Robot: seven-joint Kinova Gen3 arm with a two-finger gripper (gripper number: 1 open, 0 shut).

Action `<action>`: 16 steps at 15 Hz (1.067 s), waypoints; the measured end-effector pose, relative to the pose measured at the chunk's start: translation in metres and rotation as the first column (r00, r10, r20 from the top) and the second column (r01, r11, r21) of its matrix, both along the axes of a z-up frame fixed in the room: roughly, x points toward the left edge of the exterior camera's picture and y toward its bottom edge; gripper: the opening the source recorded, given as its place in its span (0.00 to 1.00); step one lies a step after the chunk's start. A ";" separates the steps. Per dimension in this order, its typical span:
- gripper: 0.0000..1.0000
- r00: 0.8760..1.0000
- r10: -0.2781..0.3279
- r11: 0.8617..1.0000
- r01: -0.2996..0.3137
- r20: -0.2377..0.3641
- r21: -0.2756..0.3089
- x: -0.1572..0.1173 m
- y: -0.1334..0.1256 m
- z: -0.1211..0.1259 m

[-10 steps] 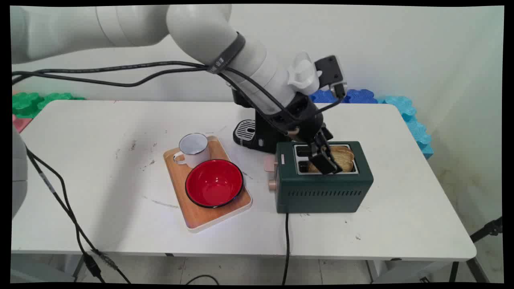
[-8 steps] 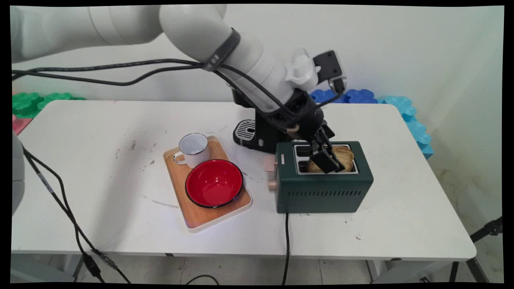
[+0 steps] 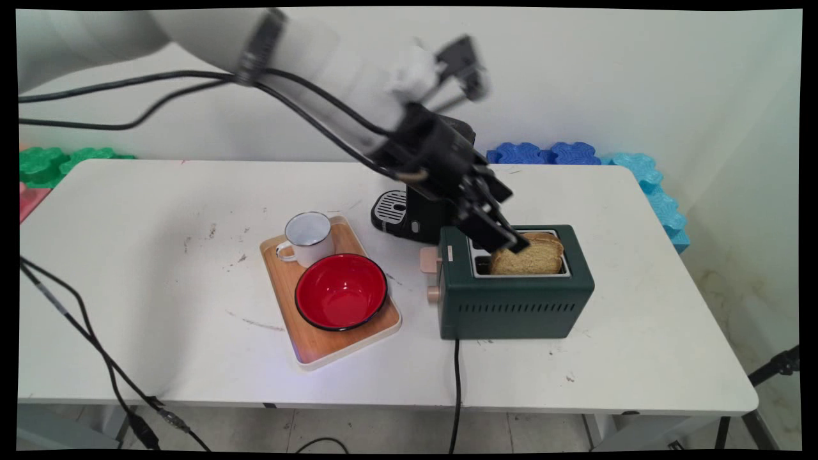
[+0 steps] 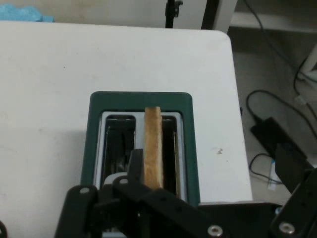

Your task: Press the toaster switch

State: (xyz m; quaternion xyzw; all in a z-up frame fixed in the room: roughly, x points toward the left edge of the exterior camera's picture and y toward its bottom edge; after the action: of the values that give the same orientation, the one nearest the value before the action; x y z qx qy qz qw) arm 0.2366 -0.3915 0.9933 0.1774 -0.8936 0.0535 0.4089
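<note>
- Gripper (image 3: pixel 505 241) jaws open by the left end of a bread slice (image 3: pixel 529 259), which stands in the toaster (image 3: pixel 514 300) near slot.
- Arm tilted from the upper left.
- Coffee machine (image 3: pixel 409 214) behind; tray (image 3: pixel 319 345), cup (image 3: pixel 308 237), red bowl (image 3: pixel 340 291) to the left on the surface (image 3: pixel 160 287).

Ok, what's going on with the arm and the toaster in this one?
The arm's gripper is at the top of the dark green toaster, right by a slice of toast that stands upright in one slot. The hand view shows one finger against the slice's side; the slice isn't gripped. To the left, a white mug and a red bowl sit on a wooden tray, with a black coffee machine behind.
</note>
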 end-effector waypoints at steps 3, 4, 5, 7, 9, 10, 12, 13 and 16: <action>1.00 0.998 0.009 1.000 -0.009 -0.055 -0.006 0.045 0.007 0.006; 1.00 0.998 0.010 1.000 -0.010 -0.066 -0.009 0.058 0.009 0.006; 1.00 0.997 0.011 1.000 -0.012 -0.075 -0.012 0.074 0.011 0.006; 1.00 0.996 0.013 1.000 -0.014 -0.088 -0.014 0.099 0.015 0.002; 1.00 0.995 0.018 1.000 -0.019 -0.095 -0.014 0.120 0.017 -0.004; 1.00 0.995 0.021 1.000 -0.022 -0.098 -0.013 0.130 0.019 -0.007; 1.00 0.995 0.025 1.000 -0.026 -0.102 -0.013 0.147 0.022 -0.015; 1.00 0.994 0.029 0.999 -0.030 -0.104 -0.012 0.155 0.024 -0.019; 1.00 0.992 0.047 0.999 -0.049 -0.113 -0.015 0.176 0.026 -0.038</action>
State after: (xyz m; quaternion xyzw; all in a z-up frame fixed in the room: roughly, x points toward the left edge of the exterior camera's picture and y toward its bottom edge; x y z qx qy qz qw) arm 0.4122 -0.3654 0.9556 0.1979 -0.8640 0.0612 0.4589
